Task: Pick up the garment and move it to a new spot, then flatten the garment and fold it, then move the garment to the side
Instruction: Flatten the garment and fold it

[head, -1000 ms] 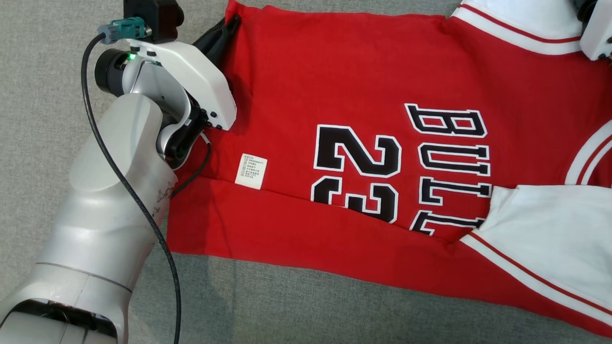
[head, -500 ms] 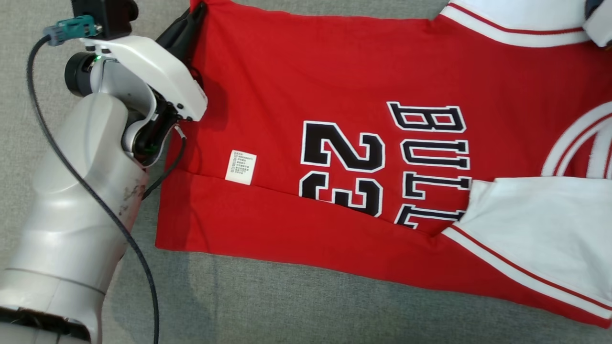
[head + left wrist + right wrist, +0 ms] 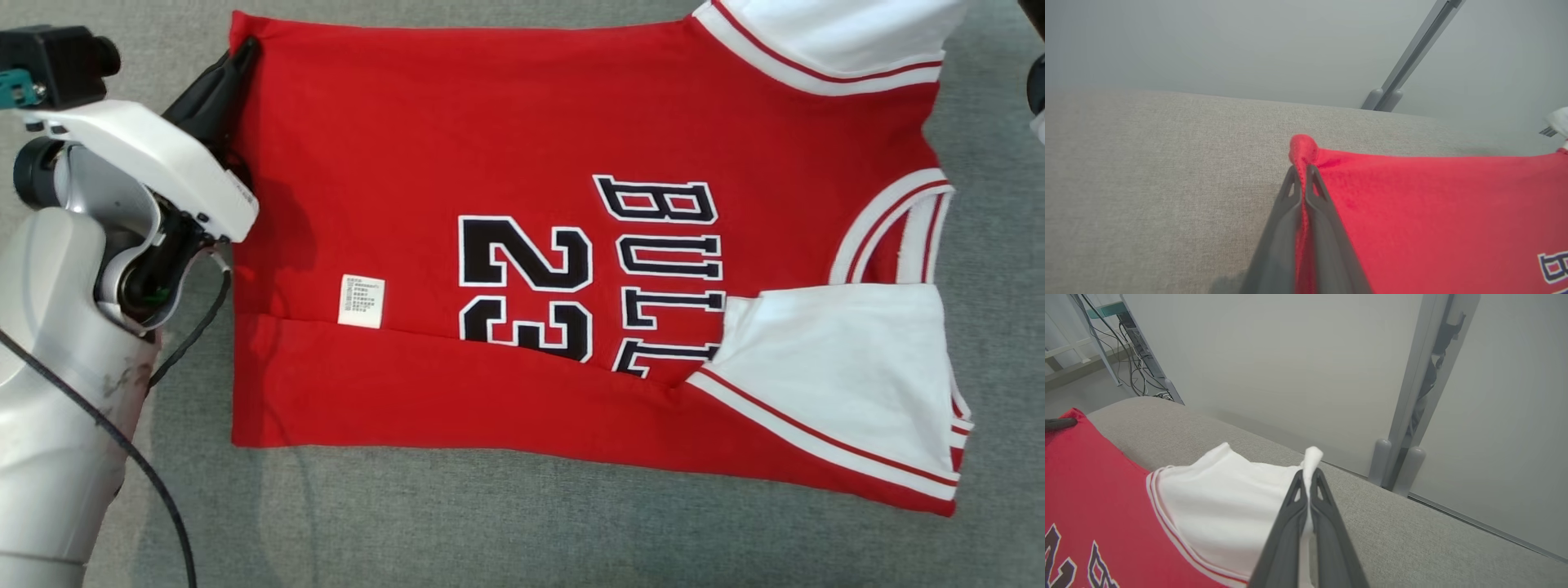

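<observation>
Grey woven upholstery (image 3: 522,539) carries the red "BULLS 23" jersey (image 3: 457,122), flat, its near edge folded over. The silver left arm (image 3: 57,392) angles up beside the hem; the left gripper (image 3: 1301,171) pinches a red hem corner. The right gripper (image 3: 1306,475) pinches the soft white sleeve (image 3: 1229,486). A small care label (image 3: 362,301) lies near the fold.

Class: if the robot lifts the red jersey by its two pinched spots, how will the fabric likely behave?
Probably floppy: the jersey bunches into a nub where the left gripper pinches it. Likely sags between grips, since the right gripper holds only the white sleeve edge. Its folded flap may fall open.
</observation>
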